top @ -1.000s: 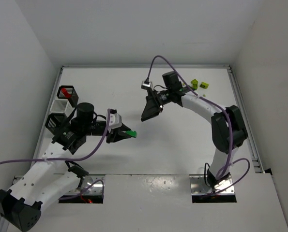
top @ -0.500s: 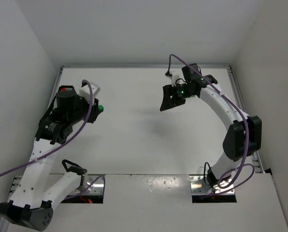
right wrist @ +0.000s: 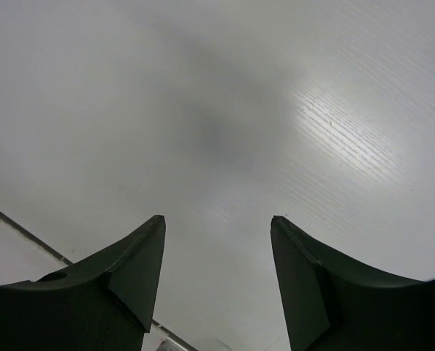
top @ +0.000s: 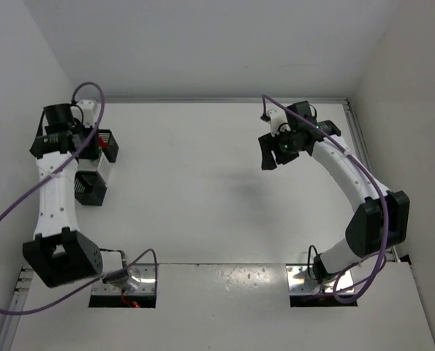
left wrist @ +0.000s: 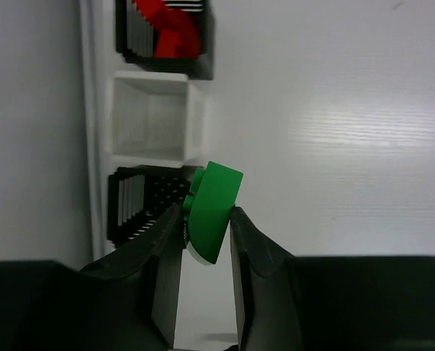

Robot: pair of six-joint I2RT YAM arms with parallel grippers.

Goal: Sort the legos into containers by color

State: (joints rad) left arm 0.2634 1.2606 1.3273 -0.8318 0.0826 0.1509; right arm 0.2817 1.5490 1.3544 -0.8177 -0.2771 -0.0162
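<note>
While the left claw (left wrist: 205, 218) is gripping a small green plastic brick (left wrist: 216, 196) near the nine o'clock black slatted bin (left wrist: 133, 208), the right claw (right wrist: 217, 223) is hanging open above the white surface (right wrist: 224, 110).

Two white arms with black joints.
The left arm (top: 53, 197) and right arm (top: 346, 170) have white links, black joint housings, matte black fingers (left wrist: 166, 281) and a looping purple cable (top: 87, 83) each.

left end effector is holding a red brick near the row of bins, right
Not quite. The brick held in the left end effector near the row of bins is green, not red, as the left wrist view shows.
</note>
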